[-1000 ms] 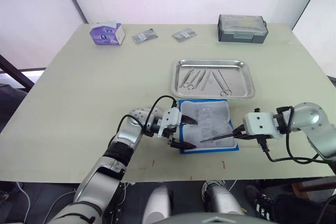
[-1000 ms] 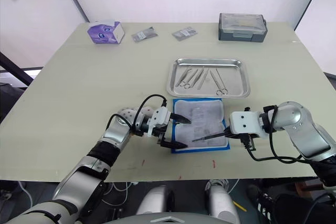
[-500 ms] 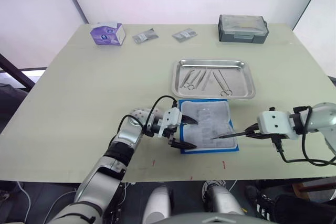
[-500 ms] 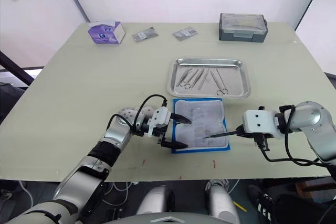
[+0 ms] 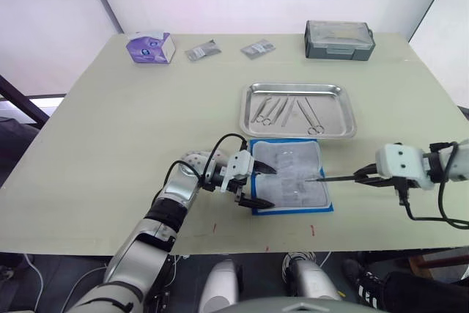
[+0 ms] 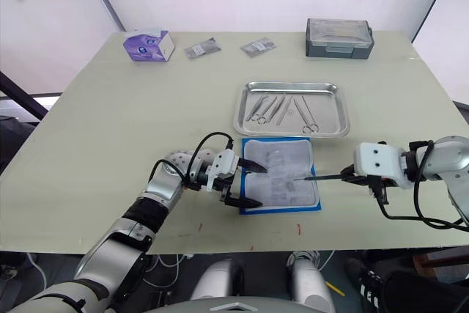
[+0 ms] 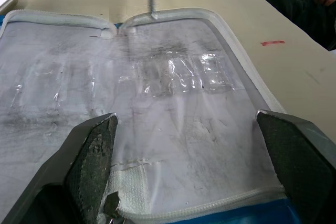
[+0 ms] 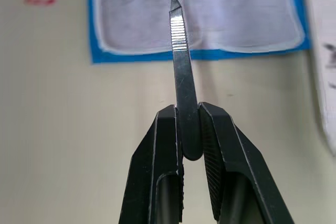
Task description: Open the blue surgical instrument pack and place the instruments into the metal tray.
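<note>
At the bench's (image 5: 110, 122) front edge the left gripper (image 5: 258, 185) rests at the pack's (image 5: 288, 185) left side, its fingers spread wide apart over the white lining. The pack lies opened flat, just in front of the tray (image 5: 297, 109), where several instruments (image 5: 286, 111) already lie. Right of the pack, the right gripper (image 5: 360, 177) pinches a slim scalpel handle (image 8: 177, 64), its tip over the pack's right edge.

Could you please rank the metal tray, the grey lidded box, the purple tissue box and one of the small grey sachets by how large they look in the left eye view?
1. metal tray
2. grey lidded box
3. purple tissue box
4. small grey sachet

The three smaller things sit farther from the camera.
</note>
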You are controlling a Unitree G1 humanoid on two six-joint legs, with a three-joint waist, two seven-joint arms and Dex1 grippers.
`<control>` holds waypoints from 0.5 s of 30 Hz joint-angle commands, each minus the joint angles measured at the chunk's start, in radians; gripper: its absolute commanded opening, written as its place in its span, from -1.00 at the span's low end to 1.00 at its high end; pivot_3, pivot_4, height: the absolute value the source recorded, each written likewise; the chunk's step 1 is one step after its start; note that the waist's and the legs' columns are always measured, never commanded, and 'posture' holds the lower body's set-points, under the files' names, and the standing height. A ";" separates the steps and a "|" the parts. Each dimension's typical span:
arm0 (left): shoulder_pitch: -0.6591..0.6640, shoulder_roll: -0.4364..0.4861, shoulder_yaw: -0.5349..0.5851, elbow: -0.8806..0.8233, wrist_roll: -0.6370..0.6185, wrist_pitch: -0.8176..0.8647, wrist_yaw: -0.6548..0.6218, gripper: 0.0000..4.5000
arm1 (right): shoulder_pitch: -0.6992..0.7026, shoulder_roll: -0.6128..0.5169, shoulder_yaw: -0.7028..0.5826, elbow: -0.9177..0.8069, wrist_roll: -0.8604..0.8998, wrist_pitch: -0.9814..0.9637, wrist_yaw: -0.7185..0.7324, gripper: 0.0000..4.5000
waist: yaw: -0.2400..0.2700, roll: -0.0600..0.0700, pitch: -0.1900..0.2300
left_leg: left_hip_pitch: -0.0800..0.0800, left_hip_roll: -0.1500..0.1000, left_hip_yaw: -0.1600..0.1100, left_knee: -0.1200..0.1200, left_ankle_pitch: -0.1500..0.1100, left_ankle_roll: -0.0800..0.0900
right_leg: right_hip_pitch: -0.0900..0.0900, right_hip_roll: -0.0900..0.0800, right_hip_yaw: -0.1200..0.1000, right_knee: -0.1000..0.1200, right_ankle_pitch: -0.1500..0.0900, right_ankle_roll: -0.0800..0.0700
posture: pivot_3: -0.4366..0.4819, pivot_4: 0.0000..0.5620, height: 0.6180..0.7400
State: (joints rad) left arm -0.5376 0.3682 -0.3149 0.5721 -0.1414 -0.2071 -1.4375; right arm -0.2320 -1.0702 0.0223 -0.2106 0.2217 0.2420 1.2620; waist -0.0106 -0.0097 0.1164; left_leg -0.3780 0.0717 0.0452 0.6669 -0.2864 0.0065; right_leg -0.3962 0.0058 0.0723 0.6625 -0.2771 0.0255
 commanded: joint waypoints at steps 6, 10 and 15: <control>0.068 0.010 -0.062 0.096 0.073 0.035 -0.009 1.00 | -0.085 0.164 -0.105 0.035 0.128 0.286 -0.214 -0.98 | 0.000 0.001 -0.001 | 0.000 0.000 0.000 0.000 0.000 0.000 | 0.000 0.000 0.000 0.000 0.000 0.000 | -0.05 -0.47 0.86; 0.070 0.013 -0.062 0.093 0.073 0.036 -0.010 1.00 | -0.132 0.246 -0.115 0.066 0.140 0.367 -0.325 -0.98 | -0.001 0.002 -0.001 | 0.000 0.000 0.000 0.000 0.000 0.000 | 0.000 0.000 0.000 0.000 0.001 0.001 | -0.05 -0.47 0.86; 0.072 0.016 -0.062 0.087 0.074 0.037 -0.008 1.00 | -0.199 0.342 -0.109 0.142 0.110 0.436 -0.471 -0.98 | -0.002 0.003 -0.002 | 0.000 0.000 0.000 0.000 0.000 0.000 | 0.000 0.000 0.000 0.000 0.001 0.001 | -0.05 -0.47 0.86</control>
State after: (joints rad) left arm -0.5364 0.3689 -0.3145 0.5723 -0.1415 -0.2103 -1.4380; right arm -0.4089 -0.7235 -0.0566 -0.0675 0.3342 0.6649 0.8288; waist -0.0121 -0.0068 0.1149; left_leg -0.3786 0.0715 0.0449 0.6669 -0.2864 0.0065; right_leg -0.3963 0.0059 0.0723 0.6627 -0.2765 0.0263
